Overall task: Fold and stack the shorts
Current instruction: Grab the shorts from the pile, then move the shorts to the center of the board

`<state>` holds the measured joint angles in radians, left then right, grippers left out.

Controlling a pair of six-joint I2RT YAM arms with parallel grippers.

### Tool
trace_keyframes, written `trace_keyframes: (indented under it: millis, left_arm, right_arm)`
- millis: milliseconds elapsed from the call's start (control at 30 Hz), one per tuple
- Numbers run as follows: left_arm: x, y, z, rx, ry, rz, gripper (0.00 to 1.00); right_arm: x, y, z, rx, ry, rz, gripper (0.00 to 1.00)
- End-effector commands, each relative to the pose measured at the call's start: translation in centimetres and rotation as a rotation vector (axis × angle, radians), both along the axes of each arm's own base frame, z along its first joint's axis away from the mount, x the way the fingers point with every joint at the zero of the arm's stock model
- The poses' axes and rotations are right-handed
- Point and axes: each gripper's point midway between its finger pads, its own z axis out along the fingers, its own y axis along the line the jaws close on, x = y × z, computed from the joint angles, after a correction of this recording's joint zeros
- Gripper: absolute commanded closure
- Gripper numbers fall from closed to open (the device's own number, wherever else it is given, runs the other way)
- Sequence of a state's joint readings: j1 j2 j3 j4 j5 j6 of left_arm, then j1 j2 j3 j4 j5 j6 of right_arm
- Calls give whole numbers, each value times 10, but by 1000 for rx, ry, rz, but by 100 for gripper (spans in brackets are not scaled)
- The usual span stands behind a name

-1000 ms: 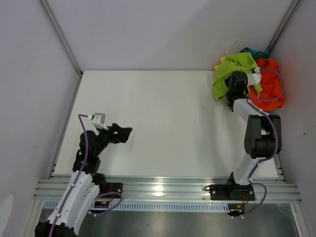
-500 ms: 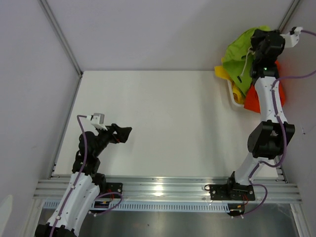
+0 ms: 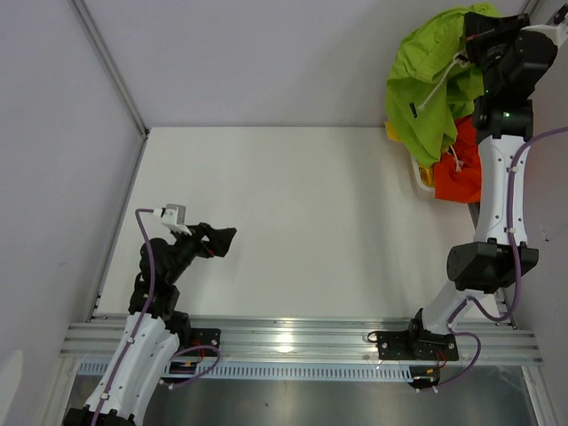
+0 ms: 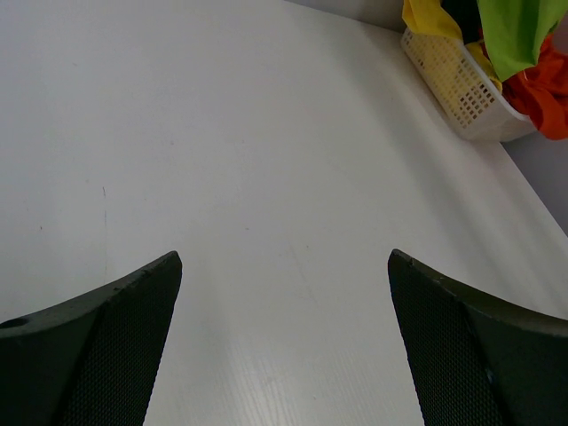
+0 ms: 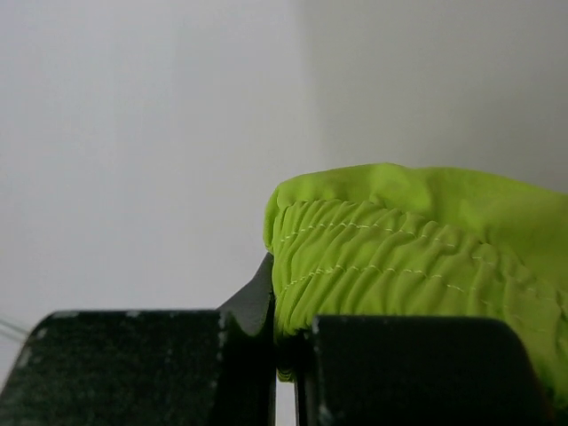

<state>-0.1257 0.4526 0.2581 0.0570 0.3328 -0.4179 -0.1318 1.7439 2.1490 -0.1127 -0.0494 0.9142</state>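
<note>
Right claw [image 5: 286,351] pinches the waistband of the lime shorts [image 3: 426,89], dangling at 1 o'clock over the basket [image 4: 461,89]; light, floppy cloth, probably best held at waistband corners; left claw [image 4: 284,346] gapes empty.

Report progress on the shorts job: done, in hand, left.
Done: nothing yet; no folded pair lies on the table. In hand: the right gripper is shut on the lime green shorts, which hang raised over the basket; the left gripper is open and idle. Left: fold this pair, then the orange shorts and yellow pair, and stack them.
</note>
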Motion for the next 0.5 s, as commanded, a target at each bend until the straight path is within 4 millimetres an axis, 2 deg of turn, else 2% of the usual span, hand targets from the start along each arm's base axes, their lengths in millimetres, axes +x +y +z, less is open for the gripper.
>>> trace_keyframes:
  millis: [0,100,200,233,300,333,433,467]
  left_arm:
    - [2,2,15,-4,-46,14,1]
    - [2,4,17,0,-47,21,1]
    - [0,4,29,-17,-87,22,1]
    - [-1,3,34,-43,-86,26,1]
    - [-5,0,44,-69,-103,13,1]
    - [-7,-2,47,-85,-103,0,1]
    - [-11,-1,54,-99,-108,10,1]
    - [-14,2,65,-103,-136,21,1]
  right_arm:
    - [-84,36,69,-4,-152,142,100]
    - [-104,54,62,21,-128,232,100]
    - [-126,79,46,64,-93,322,100]
    - [-134,93,37,74,-67,361,100]
    - [-142,109,28,78,-37,400,100]
    - [-152,132,19,87,0,460,100]
    - [-166,162,8,98,40,526,100]
    - [-180,185,7,98,45,588,100]
